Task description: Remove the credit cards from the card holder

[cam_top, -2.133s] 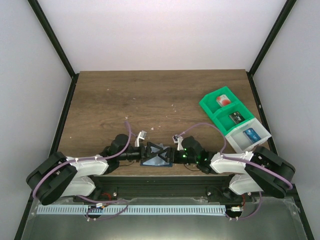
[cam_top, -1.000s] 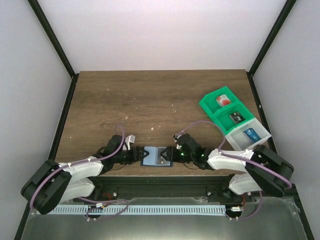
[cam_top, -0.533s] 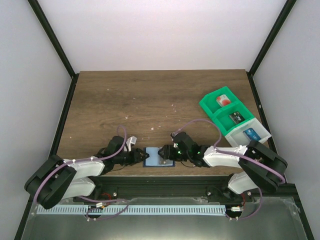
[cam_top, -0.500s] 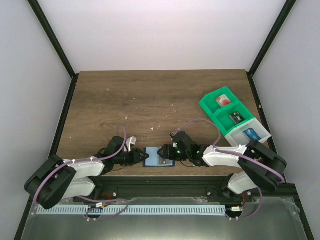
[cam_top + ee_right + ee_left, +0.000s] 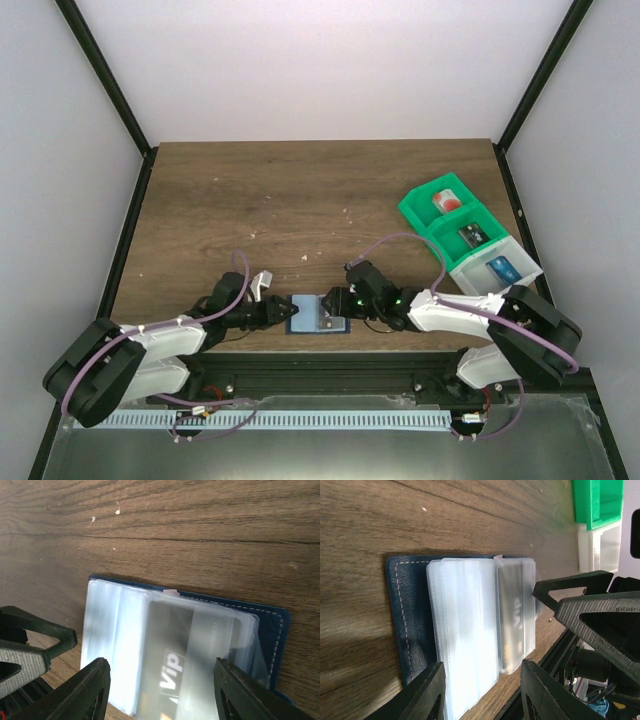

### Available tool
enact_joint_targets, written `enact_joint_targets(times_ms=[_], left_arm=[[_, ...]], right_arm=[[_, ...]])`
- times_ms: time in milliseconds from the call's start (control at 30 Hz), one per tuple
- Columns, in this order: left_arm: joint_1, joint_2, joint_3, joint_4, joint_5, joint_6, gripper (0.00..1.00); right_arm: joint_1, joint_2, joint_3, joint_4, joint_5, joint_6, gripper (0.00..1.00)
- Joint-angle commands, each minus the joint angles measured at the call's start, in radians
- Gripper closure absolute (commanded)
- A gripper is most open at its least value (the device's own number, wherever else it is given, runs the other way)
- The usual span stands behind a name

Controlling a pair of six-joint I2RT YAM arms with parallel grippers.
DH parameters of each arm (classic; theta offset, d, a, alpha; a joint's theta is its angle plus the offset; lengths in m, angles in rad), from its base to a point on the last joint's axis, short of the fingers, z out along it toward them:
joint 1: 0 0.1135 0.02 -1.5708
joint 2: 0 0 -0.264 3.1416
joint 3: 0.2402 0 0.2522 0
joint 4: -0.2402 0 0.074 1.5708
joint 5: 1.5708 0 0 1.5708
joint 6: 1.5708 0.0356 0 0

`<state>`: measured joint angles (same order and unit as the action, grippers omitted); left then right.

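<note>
The card holder lies spread open on the table near the front edge, its navy cover down and its clear sleeves up. One sleeve holds a grey credit card printed "ViP", which also shows as the grey credit card in the left wrist view. My left gripper is at the holder's left end, open, its fingers straddling the sleeves. From the right, my right gripper reaches over the holder, open, with the sleeved card between its fingers.
At the right stand two joined green bins and a white bin. They hold a red card, a dark card and a blue card. The table's front edge runs just in front of the holder.
The holder, lifted and tented between both grippers two seconds ago, now lies flat. The left jaws have narrowed. The right gripper has stayed about in place over the sleeves.
</note>
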<state>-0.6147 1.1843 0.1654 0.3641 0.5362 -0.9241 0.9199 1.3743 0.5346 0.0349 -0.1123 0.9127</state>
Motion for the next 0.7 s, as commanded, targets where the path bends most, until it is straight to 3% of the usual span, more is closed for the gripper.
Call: enact_joint_targets(times_ms=[0, 300, 667], left_arm=[[0.003, 0.003, -0.023, 0.031, 0.013, -0.016, 0.56], [0.002, 0.04, -0.044, 0.091, 0.026, -0.036, 0.56], [-0.013, 0.092, -0.034, 0.136, 0.039, -0.05, 0.65]], right_arm=[[0.006, 0.021, 0.022, -0.025, 0.05, -0.018, 0.42], [0.013, 0.105, 0.023, 0.052, -0.023, -0.019, 0.42], [0.023, 0.117, 0.007, 0.182, -0.156, 0.004, 0.42]])
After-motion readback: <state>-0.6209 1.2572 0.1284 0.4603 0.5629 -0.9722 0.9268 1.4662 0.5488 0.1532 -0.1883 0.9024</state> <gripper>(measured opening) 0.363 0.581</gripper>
